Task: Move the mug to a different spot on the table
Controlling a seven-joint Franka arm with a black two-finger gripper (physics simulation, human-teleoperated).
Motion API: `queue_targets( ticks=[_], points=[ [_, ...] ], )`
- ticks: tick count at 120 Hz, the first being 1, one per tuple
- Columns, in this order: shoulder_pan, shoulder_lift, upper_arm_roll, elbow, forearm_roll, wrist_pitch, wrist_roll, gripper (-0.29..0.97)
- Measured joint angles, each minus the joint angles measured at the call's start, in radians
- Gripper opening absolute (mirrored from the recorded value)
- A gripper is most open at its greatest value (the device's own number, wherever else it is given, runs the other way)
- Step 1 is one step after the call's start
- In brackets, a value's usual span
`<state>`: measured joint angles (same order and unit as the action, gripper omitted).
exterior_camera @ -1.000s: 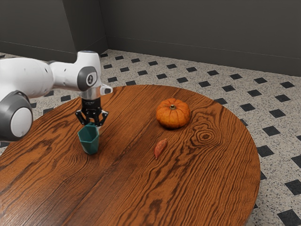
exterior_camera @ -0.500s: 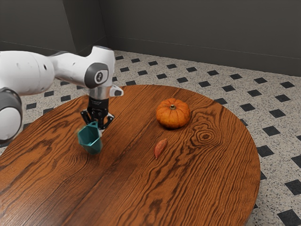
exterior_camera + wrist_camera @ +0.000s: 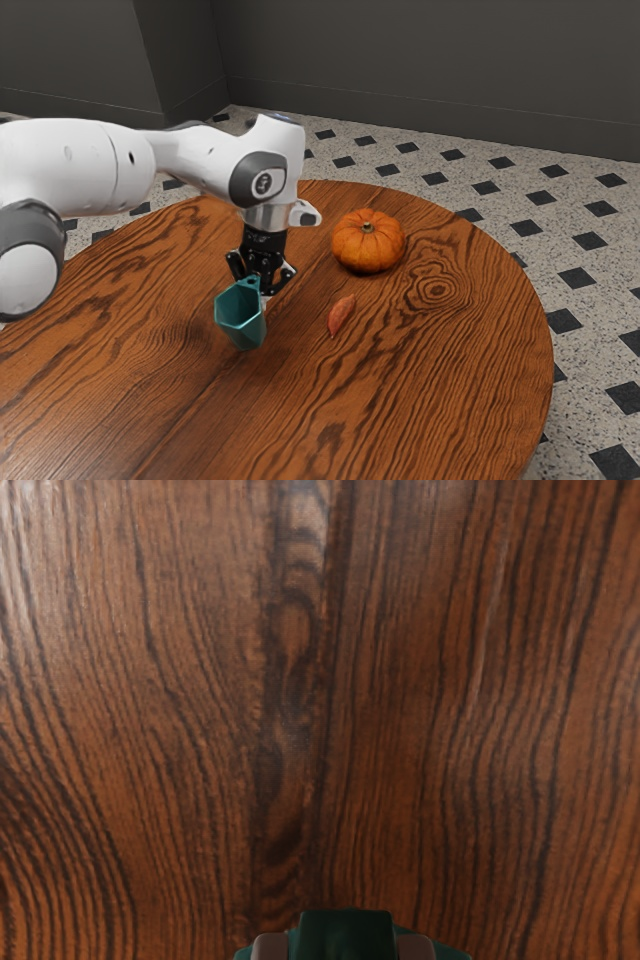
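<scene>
At the exterior view's left, the white arm is seen reaching in over the round wooden table, with its wrist turned downward. Below the wrist, the black gripper is pointed at the tabletop, and its fingers are drawn close together, with the handle of the teal mug pinched between them. The mug is held tilted, with its opening turned up and away from the gripper and its base leaning toward the exterior view's right. It is found over the table's middle left, and whether its base touches the wood cannot be told. Near the mug, toward the exterior view's right, a small reddish tapered vegetable is laid flat on the table, apart from the mug. Beyond it, nearer the far edge, an orange pumpkin is set upright, well apart from the mug. A black-and-white tiled floor is seen past the table's right rim. In the wrist view, the mug's teal handle is shown just under the hand, and the table's dark-grained wood is spread out beyond it.
</scene>
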<state>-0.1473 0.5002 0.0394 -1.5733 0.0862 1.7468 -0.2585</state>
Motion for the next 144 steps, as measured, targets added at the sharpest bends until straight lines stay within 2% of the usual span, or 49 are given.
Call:
queue_targets(
  ticks=[55,88,126,144],
  points=[
    [0.023,0.195,-0.071,0.258,0.017,0.015,0.002,-0.09],
    [0.062,0.222,-0.097,0.292,0.023,0.018,0.000,-0.09],
    [0.099,0.224,-0.112,0.294,0.124,0.076,0.026,-0.09],
    [0.107,0.215,-0.105,0.263,0.152,0.056,0.038,-0.09]
  ],
)
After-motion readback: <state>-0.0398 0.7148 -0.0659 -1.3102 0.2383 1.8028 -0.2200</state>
